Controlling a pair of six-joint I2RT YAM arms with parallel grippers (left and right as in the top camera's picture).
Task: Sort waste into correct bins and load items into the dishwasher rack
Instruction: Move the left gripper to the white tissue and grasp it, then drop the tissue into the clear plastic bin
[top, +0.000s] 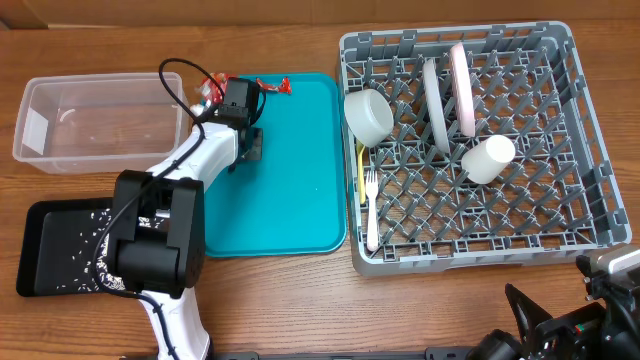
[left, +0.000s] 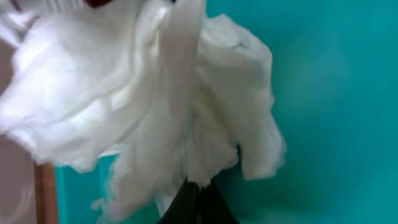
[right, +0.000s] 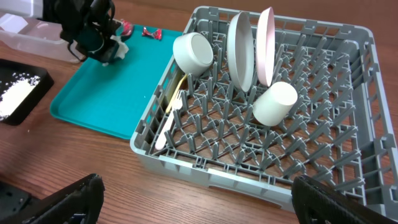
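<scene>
Left gripper (top: 248, 140) is pinching the crumpled white paper napkin (left: 155, 93), fingers closed on it above the teal tray (top: 290, 180). We are seeing the napkin bunching directly ahead of its fingertips. Right gripper (right: 196, 190) is standing wide, well apart from the napkin.

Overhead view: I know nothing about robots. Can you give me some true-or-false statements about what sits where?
The grey plate and pink plate stand upright in the rack. True.
The cup stands on the teal tray. False: it lies on its side in the rack.
The black tray holds white grains. True.
The tub is full of wrappers. False: none inside; a wrapper lies on the teal tray.
The fork lies beside the spoon in the rack. True.
</scene>
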